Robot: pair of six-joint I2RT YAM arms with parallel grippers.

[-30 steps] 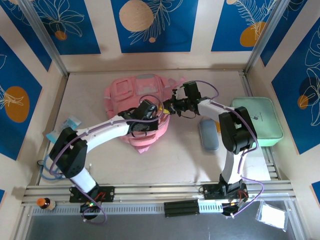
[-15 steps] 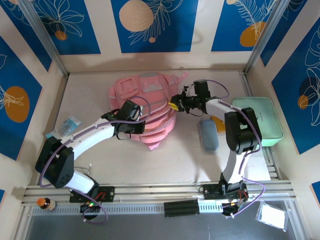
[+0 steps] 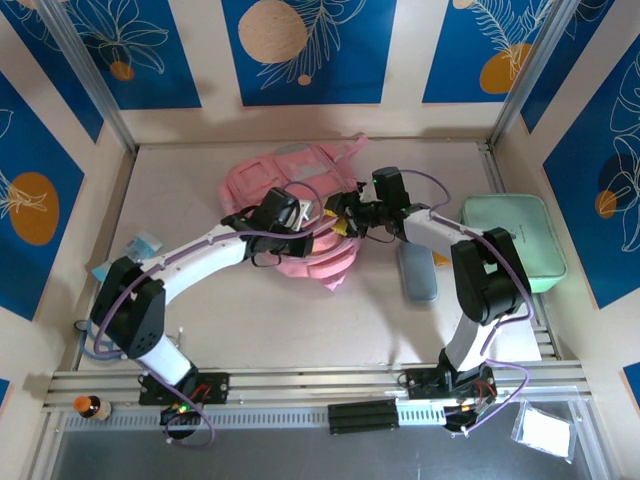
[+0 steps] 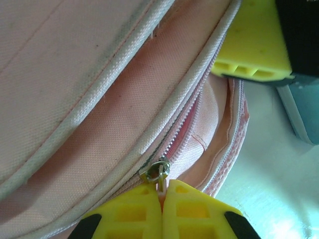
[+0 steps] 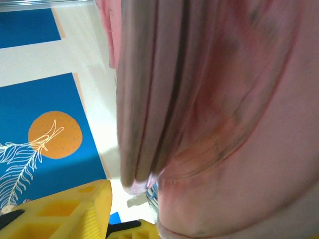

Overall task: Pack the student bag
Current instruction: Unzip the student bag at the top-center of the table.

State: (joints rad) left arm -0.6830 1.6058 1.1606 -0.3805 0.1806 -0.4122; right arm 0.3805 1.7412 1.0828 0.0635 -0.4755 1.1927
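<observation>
1. Pink fabric marks the student bag [image 3: 262, 180], slumped at the middle of the table [image 3: 330, 330] with a gripper at either side.
2. The mint-green case [image 3: 512, 240] lies at the right edge, well apart from the bag and not packed.
3. The grey-blue pouch [image 3: 416, 272] rests between bag and case, also outside.
4. The left gripper [image 4: 162, 186] is clamped on the zip pull [image 4: 158, 170]. The right gripper [image 3: 338, 218] is against the bag's right side, and its jaws are part open.
5. Judgement: the bag is only being opened, so all the packing remains.
</observation>
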